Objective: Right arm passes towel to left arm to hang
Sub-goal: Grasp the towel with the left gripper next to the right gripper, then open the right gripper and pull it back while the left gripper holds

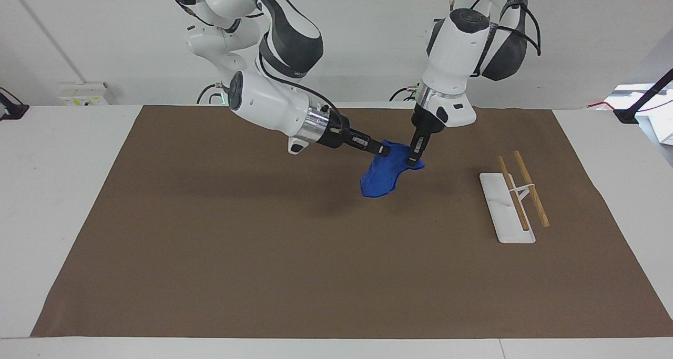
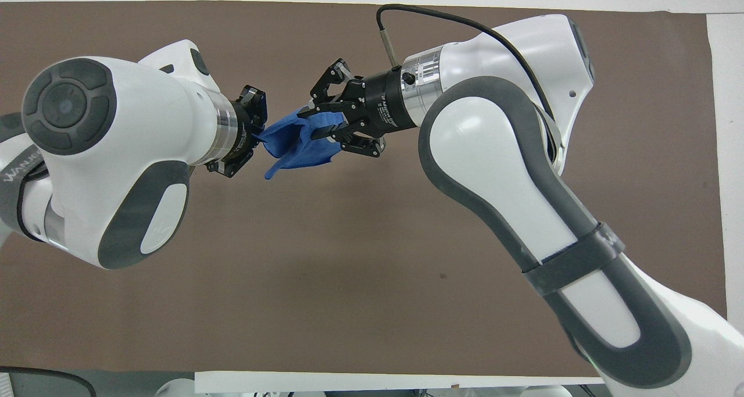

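The towel (image 1: 387,171) is held in the air over the mat (image 1: 210,243), pinched by the left hand alone as the right hand (image 1: 385,150) opens to let go. If opposite pulls are applied before the right hand is clear, a slip or drop onto the bench is risked.

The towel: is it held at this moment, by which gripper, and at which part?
Only the left gripper holds the towel, by one top corner; the right gripper is opening to let go of the other, and the rest hangs free above the brown mat.
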`<control>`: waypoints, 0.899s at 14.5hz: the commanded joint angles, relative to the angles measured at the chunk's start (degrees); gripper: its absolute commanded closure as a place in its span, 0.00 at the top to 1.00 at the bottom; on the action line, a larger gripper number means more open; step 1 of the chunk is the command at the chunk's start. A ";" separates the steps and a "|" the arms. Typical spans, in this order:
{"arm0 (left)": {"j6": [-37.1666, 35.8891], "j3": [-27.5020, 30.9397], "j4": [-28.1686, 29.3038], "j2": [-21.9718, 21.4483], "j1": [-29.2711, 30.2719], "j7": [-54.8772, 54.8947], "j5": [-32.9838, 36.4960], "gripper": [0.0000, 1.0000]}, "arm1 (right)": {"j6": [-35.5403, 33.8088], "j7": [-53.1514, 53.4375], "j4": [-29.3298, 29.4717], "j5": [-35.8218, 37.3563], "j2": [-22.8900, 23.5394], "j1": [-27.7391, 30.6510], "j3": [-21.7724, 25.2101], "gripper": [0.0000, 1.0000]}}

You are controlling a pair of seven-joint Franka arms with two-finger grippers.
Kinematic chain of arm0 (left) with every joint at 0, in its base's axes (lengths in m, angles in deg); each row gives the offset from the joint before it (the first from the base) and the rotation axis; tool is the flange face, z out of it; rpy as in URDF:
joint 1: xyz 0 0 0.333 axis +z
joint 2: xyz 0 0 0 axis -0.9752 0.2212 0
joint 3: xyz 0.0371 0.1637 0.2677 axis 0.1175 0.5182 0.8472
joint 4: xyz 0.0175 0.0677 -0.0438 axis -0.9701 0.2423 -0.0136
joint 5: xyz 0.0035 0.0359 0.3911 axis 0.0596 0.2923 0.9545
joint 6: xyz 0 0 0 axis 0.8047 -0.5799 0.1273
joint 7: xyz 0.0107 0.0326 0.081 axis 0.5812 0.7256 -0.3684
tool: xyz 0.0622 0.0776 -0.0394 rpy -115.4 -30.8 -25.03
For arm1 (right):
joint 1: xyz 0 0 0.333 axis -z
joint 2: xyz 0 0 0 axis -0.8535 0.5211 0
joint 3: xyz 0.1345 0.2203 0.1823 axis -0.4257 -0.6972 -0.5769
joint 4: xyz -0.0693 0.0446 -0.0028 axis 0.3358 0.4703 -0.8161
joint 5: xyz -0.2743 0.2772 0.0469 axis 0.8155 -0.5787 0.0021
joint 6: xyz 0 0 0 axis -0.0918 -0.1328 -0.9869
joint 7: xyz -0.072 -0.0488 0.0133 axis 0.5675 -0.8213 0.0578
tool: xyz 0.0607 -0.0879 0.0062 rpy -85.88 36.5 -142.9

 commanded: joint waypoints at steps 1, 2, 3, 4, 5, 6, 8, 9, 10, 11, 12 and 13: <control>-5.70 0.39 -4.64 0.69 0.82 3.01 0.22 0.00 | -0.84 -5.58 -0.53 17.46 -0.37 0.82 -0.03 1.00; -6.94 0.39 -5.43 0.43 1.87 3.54 0.22 0.00 | -3.11 -7.69 -0.62 24.94 -0.46 1.95 -0.03 1.00; -8.77 0.39 -5.87 0.17 2.66 5.54 0.22 0.00 | -5.14 -9.80 -0.62 30.23 -0.55 2.83 -0.03 1.00; -10.79 0.48 -5.79 -0.18 3.02 8.09 0.22 0.00 | -7.24 -12.69 -0.62 34.20 -0.63 4.67 -0.03 1.00; -12.64 0.57 -5.79 -0.36 3.81 10.46 0.22 0.00 | -10.22 -17.25 -0.54 36.85 -0.90 7.47 -0.03 1.00; -13.70 0.57 -5.79 -0.54 5.56 12.14 0.30 0.00 | -12.52 -21.03 -0.71 39.05 -1.59 9.24 0.14 1.00; -13.11 0.39 -5.79 -0.54 7.76 13.82 2.75 0.00 | -15.51 -25.10 -0.54 46.16 -3.09 14.42 0.15 1.00; -12.66 0.39 -6.23 -0.37 8.81 13.91 3.20 0.00 | -16.66 -27.55 -0.45 48.72 -4.05 17.23 0.06 1.00; -12.40 0.39 -7.19 -0.10 10.13 14.00 3.29 0.00 | -18.93 -30.62 0.07 49.70 -5.28 19.61 0.06 1.00; -12.48 0.39 -7.46 0.07 11.01 14.61 3.29 0.00 | -21.30 -32.74 0.25 49.80 -7.12 21.37 0.14 1.00; -12.66 0.48 -7.37 -0.01 11.54 15.83 3.21 0.00 | -23.76 -33.89 0.34 49.88 -9.66 23.04 0.14 1.00; -12.92 0.39 -7.37 -0.10 12.51 16.28 3.29 0.00 | -25.44 -34.34 0.43 49.88 -11.86 24.02 0.32 1.00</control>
